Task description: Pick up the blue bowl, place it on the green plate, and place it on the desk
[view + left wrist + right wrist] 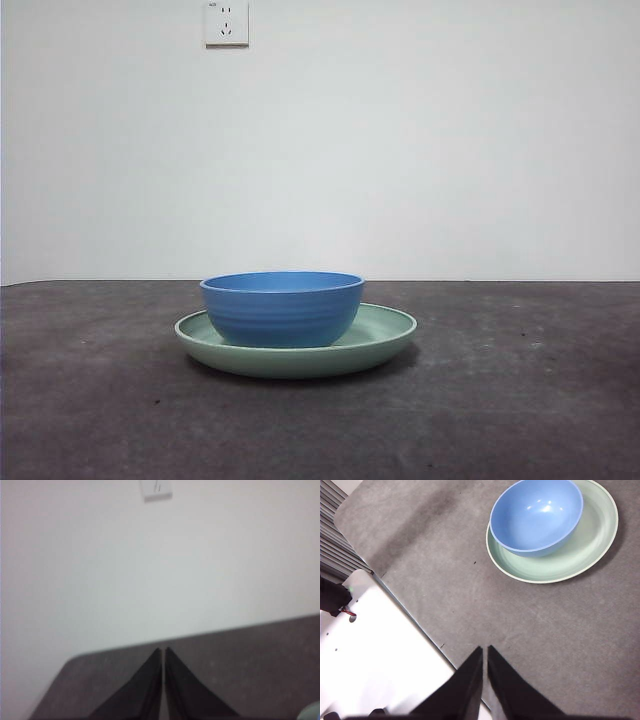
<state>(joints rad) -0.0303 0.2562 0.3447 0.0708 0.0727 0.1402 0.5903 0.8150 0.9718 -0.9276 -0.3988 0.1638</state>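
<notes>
The blue bowl (pixel 282 308) sits inside the green plate (pixel 385 338), a bit to one side of its middle, and the plate lies flat on the desk (pixel 520 400), so the job looks done. Nothing seems to be left to do. The right gripper (pixel 484 652) hangs high above the desk, well away from the dishes, with its jaws pressed together and nothing in them, and the left gripper (pixel 163 654) is the same, closed, empty and pointing at the wall.
</notes>
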